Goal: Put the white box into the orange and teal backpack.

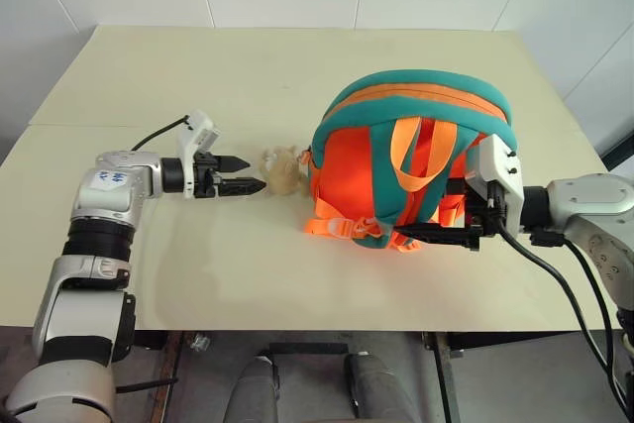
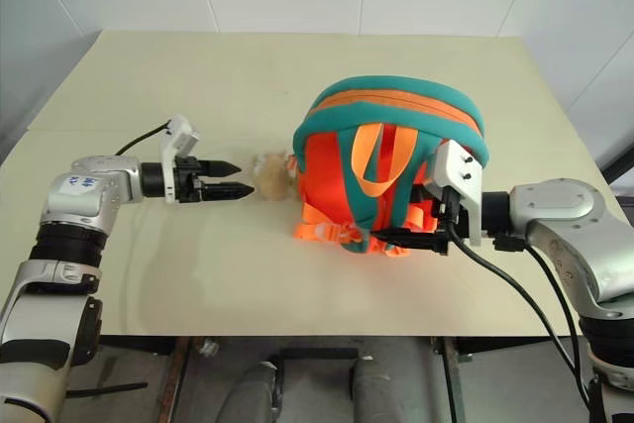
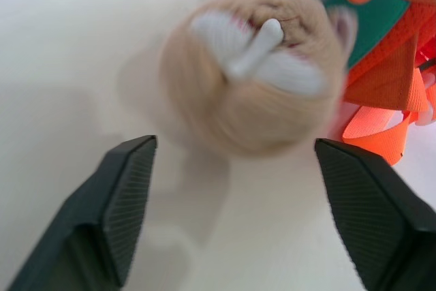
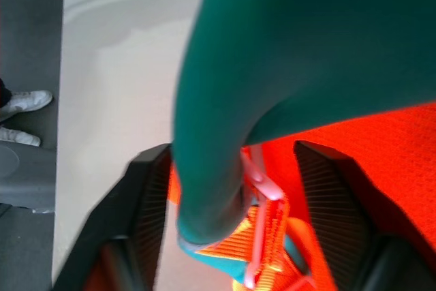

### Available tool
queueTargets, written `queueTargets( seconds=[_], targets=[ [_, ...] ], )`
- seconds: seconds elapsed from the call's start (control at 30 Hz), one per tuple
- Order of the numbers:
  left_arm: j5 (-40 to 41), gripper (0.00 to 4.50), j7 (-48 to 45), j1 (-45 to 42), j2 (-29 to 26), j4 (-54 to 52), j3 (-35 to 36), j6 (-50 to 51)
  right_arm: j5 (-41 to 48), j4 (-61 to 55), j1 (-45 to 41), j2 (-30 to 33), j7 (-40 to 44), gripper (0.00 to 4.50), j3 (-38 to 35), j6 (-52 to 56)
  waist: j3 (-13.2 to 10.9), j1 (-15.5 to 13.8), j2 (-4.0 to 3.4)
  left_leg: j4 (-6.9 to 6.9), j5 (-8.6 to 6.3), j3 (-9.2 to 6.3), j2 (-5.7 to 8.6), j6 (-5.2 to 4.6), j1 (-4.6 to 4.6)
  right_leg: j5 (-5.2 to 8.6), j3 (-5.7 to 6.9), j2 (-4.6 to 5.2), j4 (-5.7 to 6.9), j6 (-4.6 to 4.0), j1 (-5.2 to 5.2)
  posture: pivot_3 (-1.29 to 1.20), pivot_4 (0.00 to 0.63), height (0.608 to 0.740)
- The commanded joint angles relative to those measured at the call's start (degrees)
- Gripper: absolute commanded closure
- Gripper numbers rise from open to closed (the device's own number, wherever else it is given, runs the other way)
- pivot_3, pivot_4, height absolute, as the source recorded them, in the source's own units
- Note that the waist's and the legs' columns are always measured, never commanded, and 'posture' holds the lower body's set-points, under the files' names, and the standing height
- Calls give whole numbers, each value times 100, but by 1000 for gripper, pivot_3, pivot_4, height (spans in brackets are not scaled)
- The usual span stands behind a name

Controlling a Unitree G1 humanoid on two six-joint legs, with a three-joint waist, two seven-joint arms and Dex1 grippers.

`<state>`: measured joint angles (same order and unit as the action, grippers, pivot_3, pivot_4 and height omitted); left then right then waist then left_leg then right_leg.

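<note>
Standing upright near the middle of the counter [image 1: 198,66], the orange and teal backpack [image 1: 411,160] was the landmark for both arms, with its straps and webbing loops facing the robot. The left gripper [image 1: 243,173] hung just beside the tan plush toy [image 1: 282,170] on the backpack's left side, its fingers [image 3: 126,202] spread wide and empty, the toy lying straight ahead between them but not touched. The right gripper [image 1: 451,235] was the nearer one, partway up the backpack's right side; its fingers [image 4: 153,209] stood spread to either side of a teal strap [image 4: 218,168], not pinching it. The white box lay nowhere on the bare counter around the backpack, so I judged it was already inside, though the pack's opening was hidden and its contents could not be seen.
</note>
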<state>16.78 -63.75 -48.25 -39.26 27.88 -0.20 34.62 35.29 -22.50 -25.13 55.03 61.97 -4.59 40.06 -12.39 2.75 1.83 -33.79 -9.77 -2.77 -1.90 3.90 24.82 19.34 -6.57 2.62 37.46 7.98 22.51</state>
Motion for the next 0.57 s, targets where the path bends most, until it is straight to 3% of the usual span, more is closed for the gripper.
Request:
queueTargets(
  seconds=[0.03, 0.27, 0.43, 0.57],
  targets=[
    [286, 0, 108, 415, -390, -687, 662, -130, -110, -6, 417, 552, 166, 87, -685, -68, 0, -10, 0, -3, -2, 0, 0, 3, 7, 0, 1, 1, -4, 1, 3, 0, 150, 740],
    [417, 0, -227, 822, -678, -356, 1306, -1287, -576, 271, 1626, 1248, 398, 87, -1968, -255, 0, -74, 0, -17, -9, 3, 1, 3, 15, 2, 2, 3, -10, 0, 5, 0, 150, 740],
    [781, 0, -614, 721, -377, 260, 1804, -2583, -616, 425, 2532, 958, 312, 87, -3268, -201, 2, -133, 2, -25, -8, 5, 2, 2, 14, -1, 2, 6, -14, 0, -5, 0, 150, 740],
    [1034, 0, -952, 686, -278, 353, 1916, -2832, -481, 643, 2475, 616, 54, 87, -3511, -368, 3, -117, 5, -28, -8, 5, 2, 2, 14, -7, 2, 5, -18, 5, -9, 0, 150, 740]
  ],
)
